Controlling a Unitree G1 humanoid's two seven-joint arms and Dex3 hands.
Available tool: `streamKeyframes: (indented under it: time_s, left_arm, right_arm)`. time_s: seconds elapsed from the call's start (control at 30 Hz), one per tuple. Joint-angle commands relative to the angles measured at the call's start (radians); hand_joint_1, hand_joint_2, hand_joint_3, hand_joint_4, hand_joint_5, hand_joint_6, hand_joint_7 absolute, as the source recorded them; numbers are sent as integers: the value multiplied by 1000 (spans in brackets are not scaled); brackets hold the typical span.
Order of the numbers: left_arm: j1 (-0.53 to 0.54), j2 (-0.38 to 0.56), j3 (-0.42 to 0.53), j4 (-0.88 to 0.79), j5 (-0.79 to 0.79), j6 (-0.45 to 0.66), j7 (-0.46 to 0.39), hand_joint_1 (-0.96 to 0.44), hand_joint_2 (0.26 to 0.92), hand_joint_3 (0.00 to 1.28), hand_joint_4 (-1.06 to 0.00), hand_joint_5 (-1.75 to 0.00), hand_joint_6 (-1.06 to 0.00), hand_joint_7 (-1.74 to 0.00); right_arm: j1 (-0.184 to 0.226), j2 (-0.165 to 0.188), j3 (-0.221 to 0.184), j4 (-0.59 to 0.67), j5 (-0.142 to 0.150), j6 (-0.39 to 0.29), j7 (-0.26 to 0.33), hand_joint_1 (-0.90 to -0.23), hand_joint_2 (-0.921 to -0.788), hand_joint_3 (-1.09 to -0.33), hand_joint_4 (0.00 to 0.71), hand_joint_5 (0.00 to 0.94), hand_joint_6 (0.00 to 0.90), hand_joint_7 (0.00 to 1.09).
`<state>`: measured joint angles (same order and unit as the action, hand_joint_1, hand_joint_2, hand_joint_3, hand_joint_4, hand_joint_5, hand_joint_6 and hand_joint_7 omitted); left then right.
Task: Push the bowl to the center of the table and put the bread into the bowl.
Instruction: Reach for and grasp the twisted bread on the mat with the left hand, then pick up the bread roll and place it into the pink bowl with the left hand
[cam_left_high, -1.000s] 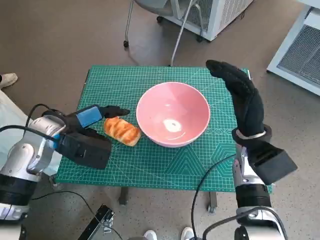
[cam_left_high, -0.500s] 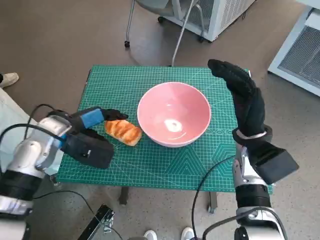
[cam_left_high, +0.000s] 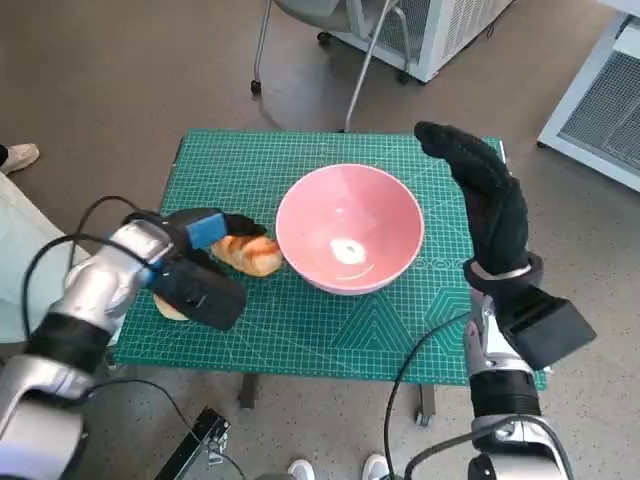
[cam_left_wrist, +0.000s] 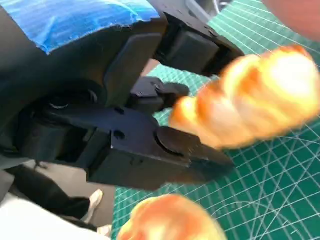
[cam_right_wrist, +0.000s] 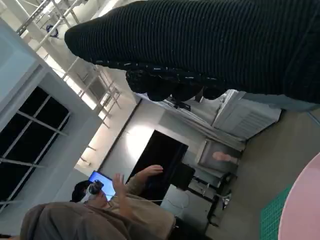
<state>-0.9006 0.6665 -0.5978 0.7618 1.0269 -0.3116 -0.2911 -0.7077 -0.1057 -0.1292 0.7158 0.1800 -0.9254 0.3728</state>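
Observation:
The pink bowl stands near the middle of the green mat; its rim also shows in the right wrist view. A golden bread lies just left of the bowl, almost touching it. My left hand is over the bread's left end, its black jaws still open. A second bread-like piece lies beside that hand, near the mat's left edge. My right hand stands upright and flat, to the right of the bowl, holding nothing.
Chair legs and a white cabinet stand beyond the table's far edge. A shoe shows at the left and feet at the front. A person with raised hands sits in the right wrist view.
My left hand has slid right and come down over the bread, which has turned more level and shifted toward the bowl. A second piece now shows by the left edge. The right hand has stayed put.

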Motion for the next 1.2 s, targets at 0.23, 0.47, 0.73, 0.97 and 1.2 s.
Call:
streamKeyframes:
  time_s: [0.23,0.47,0.73,0.97,1.2]
  left_arm:
    - [-64,-68,-86,164,24,-68,81,87,921,290,-664,-78,-725,-76]
    - [-95,-87,-125,256,36,-97,166,45,921,271,-461,-1264,-514,-1117]
    - [-141,-46,-106,310,-1,-142,194,2,921,140,-603,-1203,-556,-1278]
    - [-163,19,-23,260,-87,-126,134,-1,921,107,-632,-1184,-593,-1246]
    - [-165,113,114,91,-212,-86,-4,0,921,86,-676,-1198,-599,-1180]
  right_arm:
    - [42,5,2,4,-2,-4,-15,-408,-916,-599,455,9,168,902]
    - [52,5,0,-6,1,-2,-22,-410,-911,-610,459,11,168,897]
    - [64,8,-1,-25,7,4,-30,-420,-915,-601,465,14,169,892]
    - [68,12,-1,-28,5,7,-40,-422,-920,-592,471,17,170,890]
    - [68,11,-1,-17,4,6,-45,-422,-921,-590,472,17,171,888]
